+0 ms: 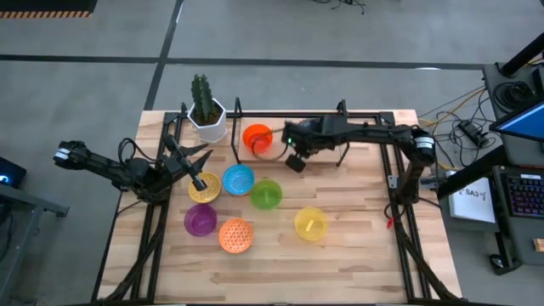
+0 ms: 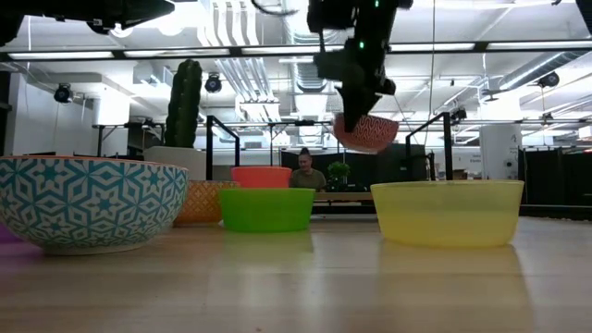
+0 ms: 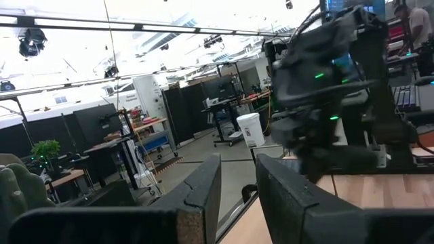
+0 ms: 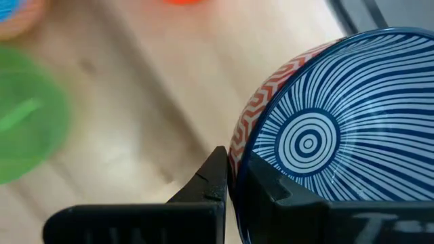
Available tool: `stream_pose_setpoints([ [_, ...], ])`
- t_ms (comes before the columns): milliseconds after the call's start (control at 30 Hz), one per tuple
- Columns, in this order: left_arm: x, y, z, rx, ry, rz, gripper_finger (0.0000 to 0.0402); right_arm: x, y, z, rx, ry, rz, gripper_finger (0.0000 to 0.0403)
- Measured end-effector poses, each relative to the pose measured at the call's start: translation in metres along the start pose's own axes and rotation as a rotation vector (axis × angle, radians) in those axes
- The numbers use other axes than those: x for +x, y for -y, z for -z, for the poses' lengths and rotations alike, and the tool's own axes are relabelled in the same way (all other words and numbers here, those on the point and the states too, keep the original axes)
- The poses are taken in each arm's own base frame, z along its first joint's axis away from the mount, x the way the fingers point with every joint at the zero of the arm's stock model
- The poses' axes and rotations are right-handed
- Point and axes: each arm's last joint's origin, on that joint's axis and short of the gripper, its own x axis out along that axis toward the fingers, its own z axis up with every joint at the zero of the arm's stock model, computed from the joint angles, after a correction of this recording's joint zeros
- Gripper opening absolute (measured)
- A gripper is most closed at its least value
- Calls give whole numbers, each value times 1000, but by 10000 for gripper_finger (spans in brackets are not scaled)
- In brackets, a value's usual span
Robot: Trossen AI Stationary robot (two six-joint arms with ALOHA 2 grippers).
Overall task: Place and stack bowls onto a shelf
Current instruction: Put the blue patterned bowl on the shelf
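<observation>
We see the right gripper (image 4: 230, 186) clamped on a patterned bowl's (image 4: 325, 142) rim, held above the table's (image 1: 357, 255) far edge. Left gripper (image 3: 234, 196) sits near the left edge, fingers apart.

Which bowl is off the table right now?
The bowl with blue-and-white rings inside and a red pattern outside, clamped by its rim in the right claw. The others sit on surfaces.

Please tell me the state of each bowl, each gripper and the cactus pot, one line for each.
patterned bowl: lifted, held by its rim
right gripper: shut on the patterned bowl
left gripper: open, empty, above the gold bowl
red-orange bowl: upright on the shelf
yellow bowl: upright on the table
green bowl: upright on the table
cactus pot: upright
</observation>
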Motion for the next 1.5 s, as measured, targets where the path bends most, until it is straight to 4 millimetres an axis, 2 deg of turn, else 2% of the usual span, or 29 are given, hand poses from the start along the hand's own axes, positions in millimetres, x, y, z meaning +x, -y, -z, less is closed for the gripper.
stream_pose_setpoints([
  [200,0,0,0,1,0,0,77,23,31,-4,49,-21,-13,13],
  [333,0,0,0,4,-1,0,77,36,39,0,68,-38,-13,13],
  [533,0,0,0,8,-1,0,77,50,37,7,67,-35,-18,13],
  [933,0,0,0,8,-1,0,77,61,35,7,75,33,-28,13],
  [1300,0,0,0,8,-1,0,77,64,35,9,74,30,-28,14],
  [1500,0,0,0,8,-1,0,77,64,35,9,73,28,-25,30],
])
